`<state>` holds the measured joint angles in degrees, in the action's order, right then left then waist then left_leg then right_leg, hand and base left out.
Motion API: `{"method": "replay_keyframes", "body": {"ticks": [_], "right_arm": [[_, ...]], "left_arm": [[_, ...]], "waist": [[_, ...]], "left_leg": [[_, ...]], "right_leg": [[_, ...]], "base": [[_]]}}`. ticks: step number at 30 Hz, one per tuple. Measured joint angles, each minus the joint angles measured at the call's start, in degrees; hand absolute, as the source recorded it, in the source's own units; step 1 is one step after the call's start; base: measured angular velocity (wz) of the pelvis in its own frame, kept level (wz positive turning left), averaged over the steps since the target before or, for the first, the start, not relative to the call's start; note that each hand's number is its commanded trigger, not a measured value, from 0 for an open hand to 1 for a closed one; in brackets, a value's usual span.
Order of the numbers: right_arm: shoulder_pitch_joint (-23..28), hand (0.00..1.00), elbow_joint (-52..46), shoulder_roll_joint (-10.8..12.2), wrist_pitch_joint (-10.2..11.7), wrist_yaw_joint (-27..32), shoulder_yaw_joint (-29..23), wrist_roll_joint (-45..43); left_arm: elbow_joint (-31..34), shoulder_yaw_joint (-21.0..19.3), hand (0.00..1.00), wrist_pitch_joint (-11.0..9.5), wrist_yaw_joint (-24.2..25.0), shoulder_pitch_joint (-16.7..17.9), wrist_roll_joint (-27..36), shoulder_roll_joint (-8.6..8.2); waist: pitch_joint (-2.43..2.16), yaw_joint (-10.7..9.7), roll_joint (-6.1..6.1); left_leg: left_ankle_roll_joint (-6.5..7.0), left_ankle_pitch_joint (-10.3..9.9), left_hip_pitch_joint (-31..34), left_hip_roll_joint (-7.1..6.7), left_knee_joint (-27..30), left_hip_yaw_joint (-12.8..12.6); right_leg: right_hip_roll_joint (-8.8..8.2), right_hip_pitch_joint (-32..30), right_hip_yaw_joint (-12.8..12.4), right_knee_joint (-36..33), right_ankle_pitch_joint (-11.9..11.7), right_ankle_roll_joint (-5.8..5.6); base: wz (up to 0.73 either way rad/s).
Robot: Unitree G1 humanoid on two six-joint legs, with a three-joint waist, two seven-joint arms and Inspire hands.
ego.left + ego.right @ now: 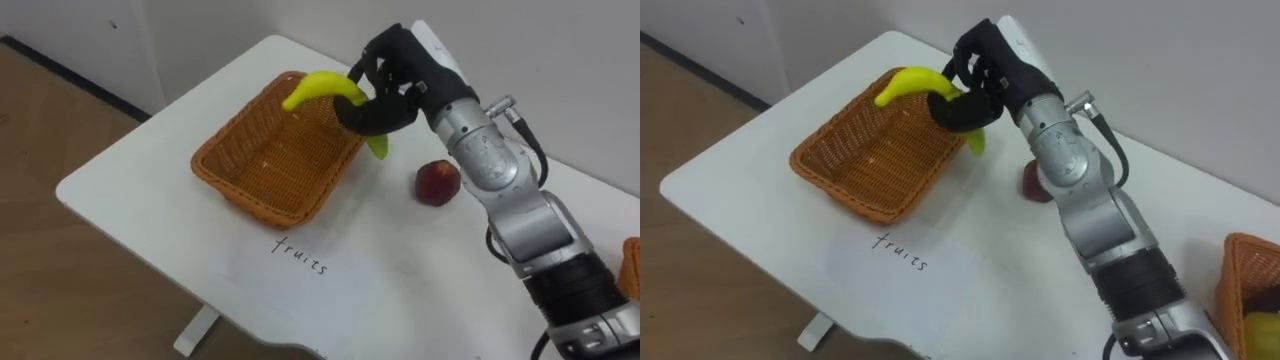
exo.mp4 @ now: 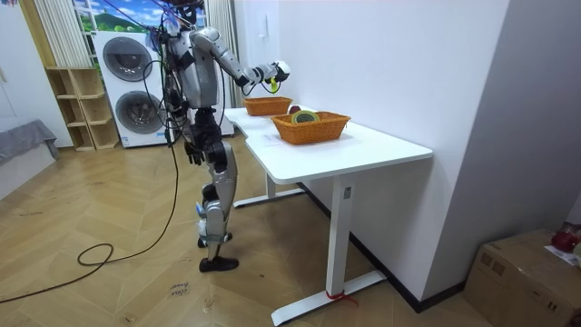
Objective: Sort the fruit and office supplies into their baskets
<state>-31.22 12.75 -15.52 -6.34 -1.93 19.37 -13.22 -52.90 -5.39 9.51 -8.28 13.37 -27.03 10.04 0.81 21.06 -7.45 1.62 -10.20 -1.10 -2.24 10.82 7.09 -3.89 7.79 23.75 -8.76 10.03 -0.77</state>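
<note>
Right hand (image 1: 385, 85) grips banana (image 1: 322, 87) above basket (image 1: 250, 165).

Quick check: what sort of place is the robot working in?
Probably a home-like room, perhaps a laundry corner: two stacked washing machines, a wooden shelf unit and herringbone wood floor. The robot stands at a white table, its right hand gripping a banana over the wicker basket.

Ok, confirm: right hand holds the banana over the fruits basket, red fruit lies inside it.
One error: the left eye view shows the red fruit on the table beside the basket, not inside. The right hand does hold the banana.
</note>
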Motion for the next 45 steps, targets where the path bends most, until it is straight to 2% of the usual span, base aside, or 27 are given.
{"method": "replay_keyframes", "body": {"ticks": [6, 17, 25, 32, 37, 38, 39, 40, 42, 45], "right_arm": [[-1.3, 1.0, 0.3, 0.4, 0.0, 0.8, 2.0, -0.8], [-1.4, 1.0, 2.7, 0.9, 0.0, 2.5, 4.8, -0.5], [-1.4, 1.0, 3.1, 2.9, 0.0, 2.6, 6.5, -0.9], [-1.4, 1.0, 5.8, 4.4, 0.0, 2.7, 6.5, -0.9], [-1.4, 1.0, 7.2, 4.4, 0.0, 2.7, 6.5, -0.9], [-1.4, 0.91, 7.2, 4.4, 0.0, 2.7, 6.5, -0.9], [-1.4, 0.58, 7.2, 4.4, 0.0, 2.7, 6.5, -0.9], [-1.4, 0.33, 7.2, 4.4, 0.0, 2.7, 6.5, -0.9], [-1.4, 0.0, 7.3, 4.4, 0.0, 2.7, 6.5, -0.9], [-1.4, 0.0, 7.4, 4.4, 0.0, 2.7, 6.5, -1.1]], "left_arm": [[0.1, 1.1, 0.0, 0.0, 0.0, 0.3, -0.1, 0.01], [0.6, 1.1, 0.0, 0.0, -0.2, 0.1, 0.0, -0.36], [0.0, 1.1, 0.0, 0.2, -0.1, 0.0, 0.0, -0.38], [-1.0, 1.1, 0.0, 0.3, 0.1, -0.3, -0.1, -0.49], [-1.0, 1.1, 0.0, 0.5, 0.1, -0.1, -0.1, -0.51], [-1.0, 1.1, 0.0, 0.5, 0.1, -0.1, -0.1, -0.5], [-1.0, 1.1, 0.0, 0.5, 0.1, -0.1, -0.1, -0.51], [-1.0, 1.1, 0.0, 0.5, 0.1, -0.1, -0.1, -0.52], [-1.0, 1.1, 0.0, 0.5, 0.1, -0.2, -0.1, -0.53], [-1.0, 1.1, 0.0, 0.5, 0.1, -0.3, -0.1, -0.53]], "waist": [[-0.02, 0.3, -0.04], [0.09, 3.2, -0.14], [0.18, 3.4, -0.16], [0.25, 4.6, -0.38], [0.29, 4.6, -0.47], [0.29, 4.6, -0.46], [0.3, 4.6, -0.45], [0.3, 4.5, -0.45], [0.31, 4.5, -0.44], [0.33, 4.5, -0.41]], "left_leg": [[0.29, 0.2, 0.7, -0.52, 0.7, 0.6], [0.3, 0.2, 0.7, -0.51, 0.6, 0.6], [0.3, 0.2, 0.5, -0.62, 0.5, 0.6], [0.3, 0.2, 0.7, -0.57, 0.4, 0.6], [0.31, 0.2, 0.7, -0.58, 0.5, 0.8], [0.31, 0.2, 0.7, -0.58, 0.5, 0.8], [0.31, 0.2, 0.7, -0.58, 0.5, 0.8], [0.31, 0.2, 0.7, -0.58, 0.5, 0.8], [0.31, 0.2, 0.7, -0.58, 0.5, 0.8], [0.31, 0.2, 0.7, -0.6, 0.4, 0.8]], "right_leg": [[-0.35, -0.5, 0.0, 0.0, 0.1, -0.17], [-0.49, -0.2, 0.2, 0.0, 0.1, -0.24], [-0.62, 0.0, 0.5, 0.0, 0.1, -0.24], [-0.4, -0.3, 0.1, 0.0, 0.1, -0.24], [-0.43, -0.3, 0.2, 0.0, 0.1, -0.24], [-0.46, -0.3, 0.3, 0.0, 0.1, -0.24], [-0.48, -0.3, 0.4, 0.0, 0.1, -0.24], [-0.51, -0.3, 0.4, 0.0, 0.1, -0.24], [-0.75, -0.3, 0.5, 0.0, 0.1, -0.24], [-0.78, -0.3, 0.5, 0.0, 0.1, -0.25]], "base": [[0.07], [0.0], [0.0], [0.0], [0.0], [0.0], [0.0], [0.0], [0.0], [0.0]]}}
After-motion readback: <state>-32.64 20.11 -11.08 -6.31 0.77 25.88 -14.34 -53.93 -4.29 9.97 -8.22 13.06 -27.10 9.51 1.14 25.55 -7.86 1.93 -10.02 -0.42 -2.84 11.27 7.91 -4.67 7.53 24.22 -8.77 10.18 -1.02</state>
